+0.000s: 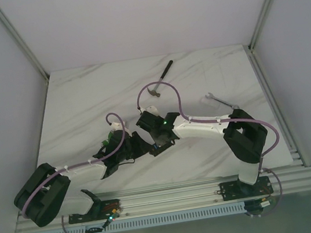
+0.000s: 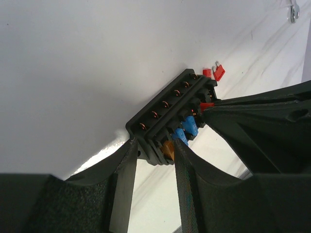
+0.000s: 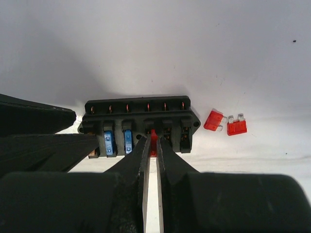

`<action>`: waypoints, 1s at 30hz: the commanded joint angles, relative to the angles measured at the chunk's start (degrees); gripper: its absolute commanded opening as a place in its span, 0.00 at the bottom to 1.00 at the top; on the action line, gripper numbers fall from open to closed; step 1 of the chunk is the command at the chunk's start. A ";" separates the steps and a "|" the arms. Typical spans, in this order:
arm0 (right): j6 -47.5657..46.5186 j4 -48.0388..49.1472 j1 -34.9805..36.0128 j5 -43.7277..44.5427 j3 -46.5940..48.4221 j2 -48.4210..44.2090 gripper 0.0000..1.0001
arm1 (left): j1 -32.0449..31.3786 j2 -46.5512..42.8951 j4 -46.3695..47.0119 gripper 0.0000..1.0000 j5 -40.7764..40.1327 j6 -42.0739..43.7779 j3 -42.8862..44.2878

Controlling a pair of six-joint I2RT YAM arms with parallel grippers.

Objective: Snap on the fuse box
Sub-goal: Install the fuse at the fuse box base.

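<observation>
Fuse box (image 2: 165, 111) fills the left wrist view, lying on the white table (image 2: 73, 58); your left gripper (image 2: 155, 148) is part open around its near end. From the right wrist, your right gripper (image 3: 151, 141), fingers almost together, pinches a red fuse (image 3: 153, 137) at a slot beside two blue fuses (image 3: 108, 141). Overhead, both grippers meet mid-table over the box. You seem to be seating this fuse; next, push straight down while the left steadies.

Red fuse (image 3: 153, 133) mostly hidden by right gripper (image 3: 151, 141); fuse box (image 3: 141, 116) partly.
</observation>
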 commanded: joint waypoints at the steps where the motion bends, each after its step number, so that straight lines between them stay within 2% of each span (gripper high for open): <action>1: -0.37 1.11 0.30 1.57 -1.68 -0.14 0.00 | 0.24 0.90 -1.50 0.45 0.12 0.07 0.53; 19: -1.57 2.90 0.28 -0.76 -2.98 0.77 0.00 | 0.30 1.15 -1.65 0.45 0.11 -0.01 0.59; 30: -6.14 3.39 0.25 -2.90 -3.68 1.18 0.00 | 0.59 1.57 -3.38 0.43 -0.32 -0.06 1.33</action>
